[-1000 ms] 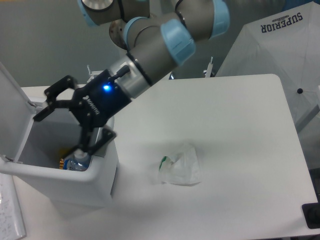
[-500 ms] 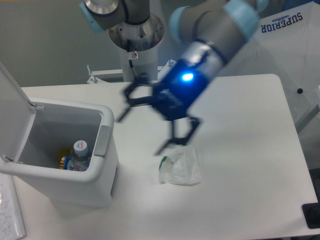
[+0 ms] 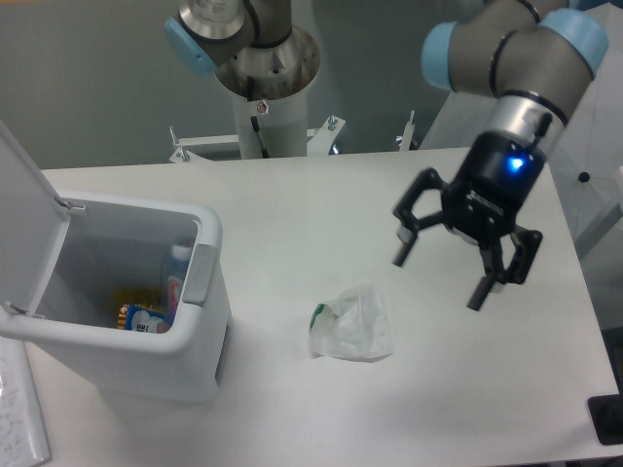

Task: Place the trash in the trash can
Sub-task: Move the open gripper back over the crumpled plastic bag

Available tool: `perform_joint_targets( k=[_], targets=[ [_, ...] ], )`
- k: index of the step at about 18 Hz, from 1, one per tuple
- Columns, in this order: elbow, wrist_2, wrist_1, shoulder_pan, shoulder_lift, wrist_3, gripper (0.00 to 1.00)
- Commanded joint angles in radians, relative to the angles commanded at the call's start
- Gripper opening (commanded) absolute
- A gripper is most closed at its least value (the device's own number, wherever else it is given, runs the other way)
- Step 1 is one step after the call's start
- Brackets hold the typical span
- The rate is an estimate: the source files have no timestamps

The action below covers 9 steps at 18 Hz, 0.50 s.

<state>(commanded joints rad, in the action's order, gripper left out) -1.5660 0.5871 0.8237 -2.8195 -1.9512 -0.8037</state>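
Since half a second ago the gripper (image 3: 440, 274) has swung away from above the wrapper (image 3: 352, 325) to a spot right of it, over bare table (image 3: 292, 224); the bottle (image 3: 175, 284) in the bin (image 3: 127, 360) has tipped from cap-up to leaning against the bin's right inner wall. Gripper: fingers spread wide, nothing between them, blue light lit on its body. Count: one bottle, inside the bin, beside yellow and blue packaging on the bin floor; one wrapper, still on the table, right of the bin and well apart from it, green mark on its left edge. One bin, lid (image 3: 21, 204) hinged up at left, grey latch tab (image 3: 201, 273) on the rim facing the wrapper. Behind the bin stands the arm's base column (image 3: 265, 107). Nothing lies between wrapper and bin.
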Motion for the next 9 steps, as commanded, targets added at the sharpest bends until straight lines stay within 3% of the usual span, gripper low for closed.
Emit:
perform_joint_targets(
  k=[5,9],
  targets=[
    [-0.123,0.218,0.003,0.046,0.008,-0.141,1.0],
    [-0.184,0.497,0.008,0.132,0.002,-0.195,1.0]
  ],
)
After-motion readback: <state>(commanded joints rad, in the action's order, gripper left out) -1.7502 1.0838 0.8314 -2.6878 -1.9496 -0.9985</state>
